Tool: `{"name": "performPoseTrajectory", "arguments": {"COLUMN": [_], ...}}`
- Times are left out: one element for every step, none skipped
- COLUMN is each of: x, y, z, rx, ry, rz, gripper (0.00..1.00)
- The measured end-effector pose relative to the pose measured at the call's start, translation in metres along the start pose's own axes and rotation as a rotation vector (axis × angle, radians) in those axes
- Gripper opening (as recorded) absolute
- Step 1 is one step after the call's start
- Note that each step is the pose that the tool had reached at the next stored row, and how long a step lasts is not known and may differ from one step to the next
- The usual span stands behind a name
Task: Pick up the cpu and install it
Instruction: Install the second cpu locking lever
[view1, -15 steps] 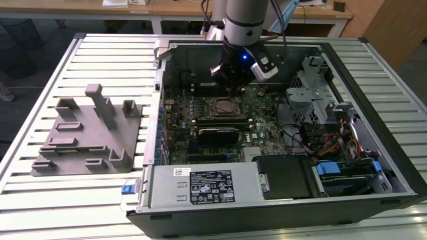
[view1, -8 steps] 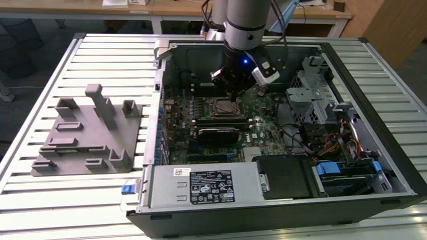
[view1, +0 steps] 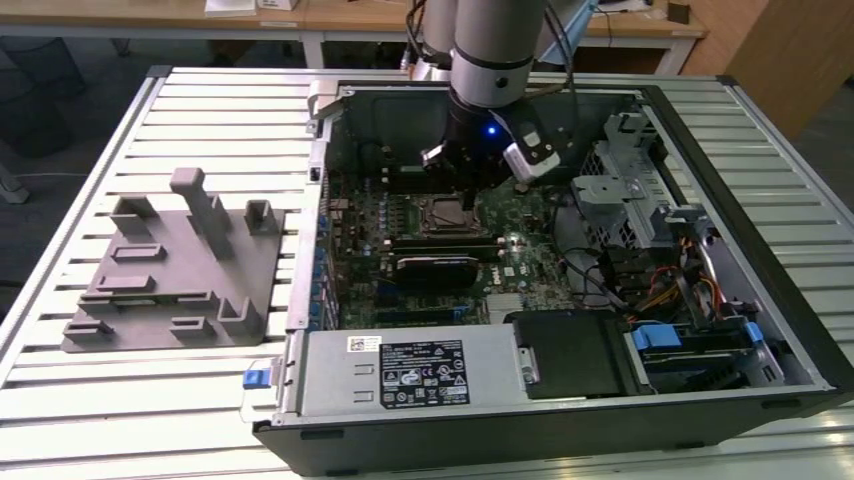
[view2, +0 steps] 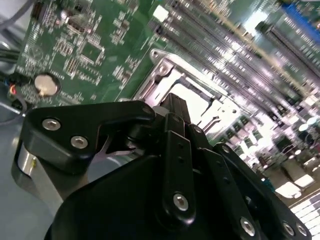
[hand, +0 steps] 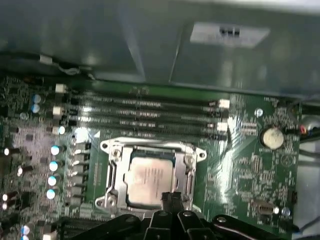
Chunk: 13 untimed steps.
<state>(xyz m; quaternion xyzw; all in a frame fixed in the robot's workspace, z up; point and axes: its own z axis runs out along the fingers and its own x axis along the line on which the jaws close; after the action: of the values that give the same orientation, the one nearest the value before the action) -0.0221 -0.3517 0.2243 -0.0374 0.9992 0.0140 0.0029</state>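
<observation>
The cpu (hand: 148, 178), a pale silver square, lies flat inside the metal socket frame (hand: 112, 172) on the green motherboard (hand: 245, 165). In the second wrist view the cpu (view2: 194, 103) shows as a pale patch just past the black fingers (view2: 173, 107). My gripper (hand: 170, 198) hangs right over the cpu's near edge, its two black fingertips pressed together with nothing between them. In the exterior view the gripper (view1: 467, 203) reaches down into the open computer case, over the socket frame (view1: 443, 213).
A grey plastic fixture (view1: 174, 270) lies on the slatted table at the exterior view's left. Memory slots (hand: 150, 112) run beside the socket, with a coin battery (hand: 272, 136) nearby. The case holds a power supply (view1: 400, 370), cables and a drive cage (view1: 627, 190).
</observation>
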Motion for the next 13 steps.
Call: {"name": "performPoseTrajectory", "arguments": {"x": [0.0002,0.0004,0.0005,0.0007,0.0009,0.0010,0.0012,0.0014,0.0015,0.0016,0.0030,0.0054,0.0080], "y": [-0.0027,-0.0051,-0.0075,-0.0098,-0.0122,-0.0146,-0.0169,-0.0190,-0.0209,-0.0221,-0.0225,-0.0226,-0.0229], "z": [0.0001,0.0001,0.0001,0.0002,0.0002,0.0002,0.0002,0.0001,0.0001,0.0001,0.0001,0.0000,0.0000], "rx": [-0.0001,-0.0001,0.0001,0.0000,0.0000,-0.0001,0.0001,0.0000,0.0000,-0.0001,-0.0001,-0.0002,-0.0005], "ry": [-0.0001,-0.0001,0.0000,-0.0001,-0.0001,-0.0002,-0.0001,-0.0001,-0.0001,-0.0002,-0.0002,-0.0002,-0.0002], "rz": [0.001,0.002,0.003,0.004,0.005,0.006,0.007,0.008,0.008,0.008,0.008,0.008,0.008], "gripper": [0.11,0.11,0.11,0.11,0.11,0.11,0.11,0.11,0.11,0.11,0.11,0.11,0.11]}}
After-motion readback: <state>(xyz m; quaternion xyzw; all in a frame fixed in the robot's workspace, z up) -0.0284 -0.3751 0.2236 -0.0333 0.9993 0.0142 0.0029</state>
